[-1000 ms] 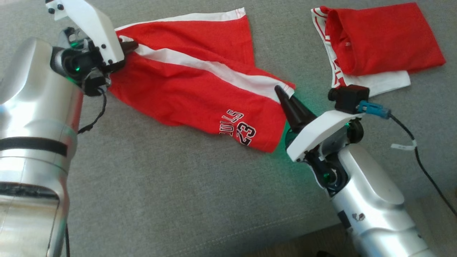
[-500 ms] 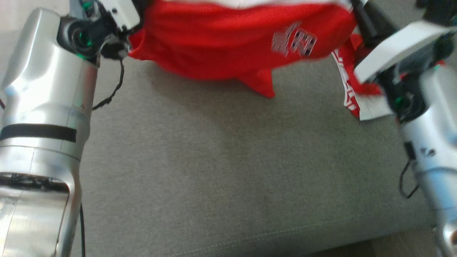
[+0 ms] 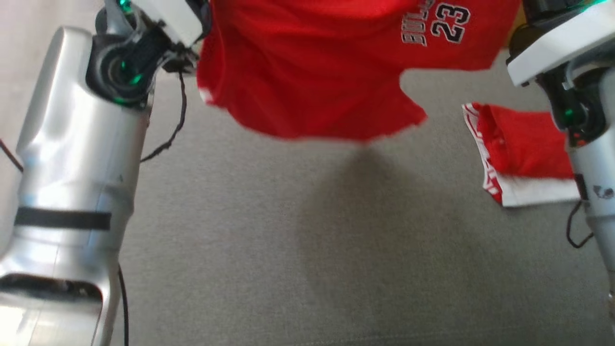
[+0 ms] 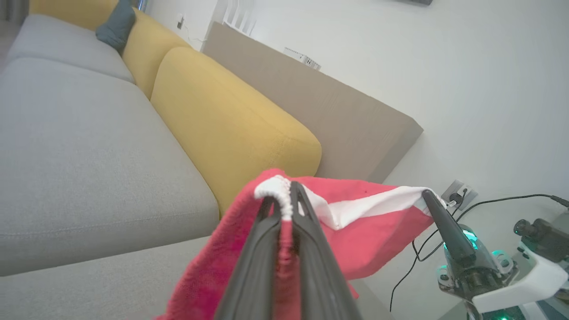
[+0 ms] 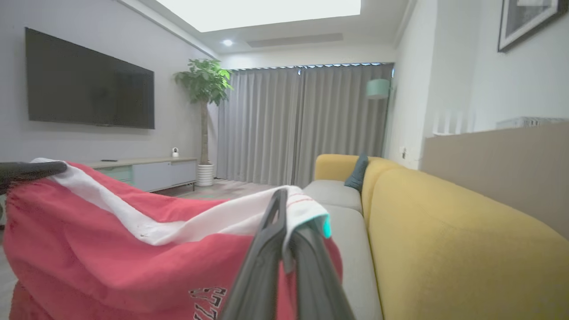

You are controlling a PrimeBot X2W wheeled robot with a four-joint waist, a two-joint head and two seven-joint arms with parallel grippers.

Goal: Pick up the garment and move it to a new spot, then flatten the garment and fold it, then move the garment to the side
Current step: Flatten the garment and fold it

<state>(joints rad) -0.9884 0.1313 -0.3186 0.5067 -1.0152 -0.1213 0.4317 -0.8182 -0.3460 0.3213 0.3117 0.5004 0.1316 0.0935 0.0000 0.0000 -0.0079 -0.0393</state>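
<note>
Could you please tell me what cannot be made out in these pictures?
- Head view: shorts' top hem, cut off by the upper edge.
- Head view: folded garment's right end, behind the right arm.
- Right wrist view: the print, cut by the bottom edge.

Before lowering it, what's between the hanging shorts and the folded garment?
Only bare grey cushion lies between shorts and folded garment, in the head view.

Held high and wide apart, left claw and right claw each clamp the garment.
</note>
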